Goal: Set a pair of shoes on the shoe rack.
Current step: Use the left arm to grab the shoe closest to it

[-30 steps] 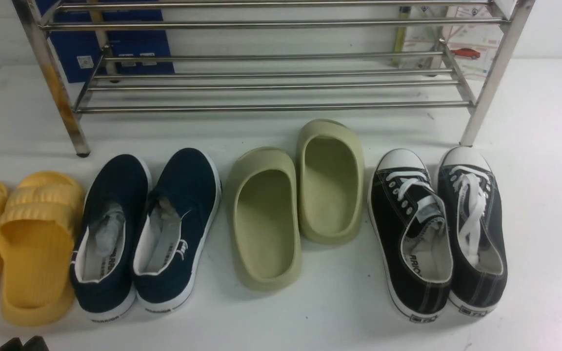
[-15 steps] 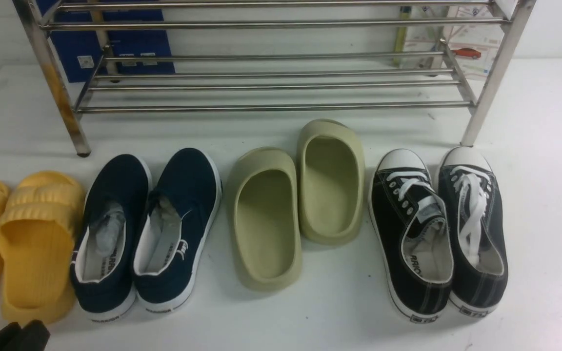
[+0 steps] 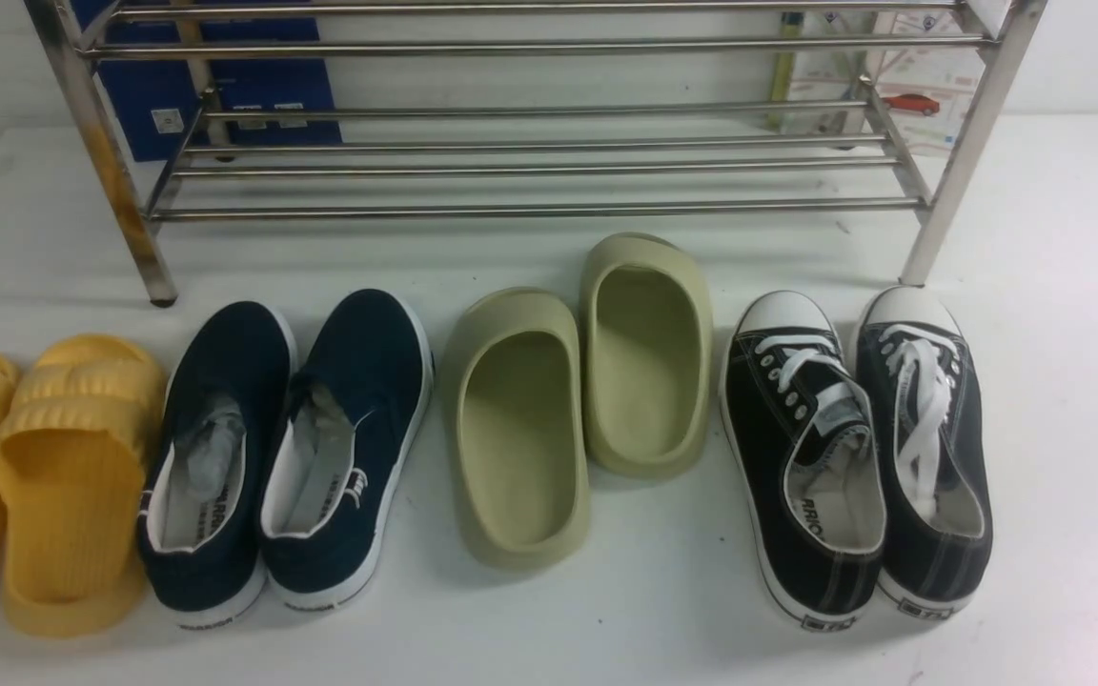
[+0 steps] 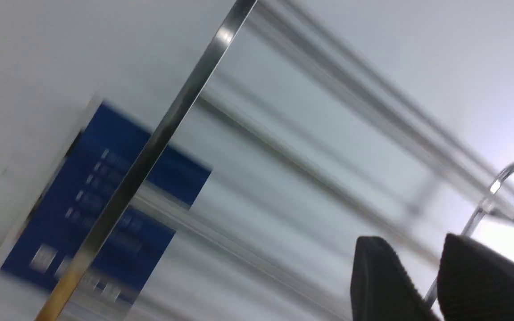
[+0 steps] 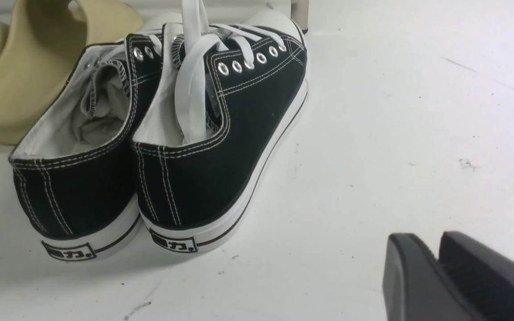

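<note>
The pair of navy slip-on shoes, the left one (image 3: 215, 457) and the right one (image 3: 349, 448), stands side by side on the white table, toes toward the shoe rack (image 3: 530, 208). The steel rack spans the back; its bars hold no shoes. Neither gripper shows in the front view. In the blurred left wrist view my left gripper (image 4: 413, 243) is raised, facing the rack's leg (image 4: 159, 133), its jaws a little apart and empty. My right gripper (image 5: 426, 240) is slightly open and empty, low over the table behind the black sneakers.
Yellow slides (image 3: 44, 476) lie left of the navy shoes. Olive clogs (image 3: 578, 400) and black lace-up sneakers (image 3: 854, 448) lie to their right; both pairs also show in the right wrist view, the sneakers (image 5: 221, 133) nearer. A blue box (image 3: 225, 86) stands behind the rack.
The left gripper's tips showed at the front view's bottom left edge before; they have now left that view. The shoes have not moved.
</note>
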Motion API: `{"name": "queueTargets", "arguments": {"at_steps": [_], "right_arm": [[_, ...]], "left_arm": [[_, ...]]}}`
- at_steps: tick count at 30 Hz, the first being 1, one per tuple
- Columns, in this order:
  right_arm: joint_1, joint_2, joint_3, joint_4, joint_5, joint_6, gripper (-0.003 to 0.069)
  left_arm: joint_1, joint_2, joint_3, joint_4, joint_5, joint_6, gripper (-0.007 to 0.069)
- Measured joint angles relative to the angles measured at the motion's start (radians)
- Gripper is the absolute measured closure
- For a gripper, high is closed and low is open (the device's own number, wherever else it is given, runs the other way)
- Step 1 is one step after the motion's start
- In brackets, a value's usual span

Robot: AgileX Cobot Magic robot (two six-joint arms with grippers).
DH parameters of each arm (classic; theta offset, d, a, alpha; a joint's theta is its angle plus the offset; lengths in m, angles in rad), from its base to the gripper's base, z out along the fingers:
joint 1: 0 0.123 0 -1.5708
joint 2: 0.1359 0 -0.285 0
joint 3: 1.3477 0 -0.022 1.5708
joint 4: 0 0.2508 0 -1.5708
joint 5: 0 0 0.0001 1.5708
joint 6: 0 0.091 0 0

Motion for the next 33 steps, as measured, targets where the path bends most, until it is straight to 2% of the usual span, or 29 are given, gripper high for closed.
{"name": "queueTargets", "arguments": {"at_steps": [3,4,5,6,8,9,10,14,18,23,26,31,33], "right_arm": [[0.000,0.000,0.000,0.000,0.000,0.000,0.0528],[0.000,0.000,0.000,0.000,0.000,0.000,0.0528],[0.000,0.000,0.000,0.000,0.000,0.000,0.0528],[0.000,0.000,0.000,0.000,0.000,0.000,0.0528],[0.000,0.000,0.000,0.000,0.000,0.000,0.0524],[0.000,0.000,0.000,0.000,0.000,0.000,0.0524],[0.000,0.000,0.000,0.000,0.000,0.000,0.0523],[0.000,0.000,0.000,0.000,0.000,0.000,0.0515],[0.000,0.000,0.000,0.000,0.000,0.000,0.0512],[0.000,0.000,0.000,0.000,0.000,0.000,0.0506],[0.000,0.000,0.000,0.000,0.000,0.000,0.0501],[0.000,0.000,0.000,0.000,0.000,0.000,0.0496],[0.000,0.000,0.000,0.000,0.000,0.000,0.0493]], "left_arm": [[0.000,0.110,-0.237,0.059,0.090,0.000,0.0400],[0.000,0.162,-0.326,0.074,0.170,0.000,0.0399],[0.000,0.180,-0.340,0.075,0.184,0.000,0.0399],[0.000,0.249,-0.459,0.080,0.330,0.000,0.0397],[0.000,0.328,-0.549,0.081,0.482,0.000,0.0396],[0.000,0.337,-0.549,0.081,0.502,0.000,0.0396],[0.000,0.396,-0.592,0.084,0.640,0.000,0.0396],[0.000,0.569,-0.614,0.093,0.970,0.000,0.0391],[0.000,0.709,-0.611,0.093,1.060,0.000,0.0389],[0.000,0.904,-0.611,0.046,1.056,0.000,0.0387],[0.000,1.020,-0.611,0.073,1.036,-0.015,0.0386],[0.000,1.171,-0.611,0.200,1.025,-0.172,0.0386],[0.000,1.266,-0.611,0.292,1.031,-0.292,0.0386]]}}
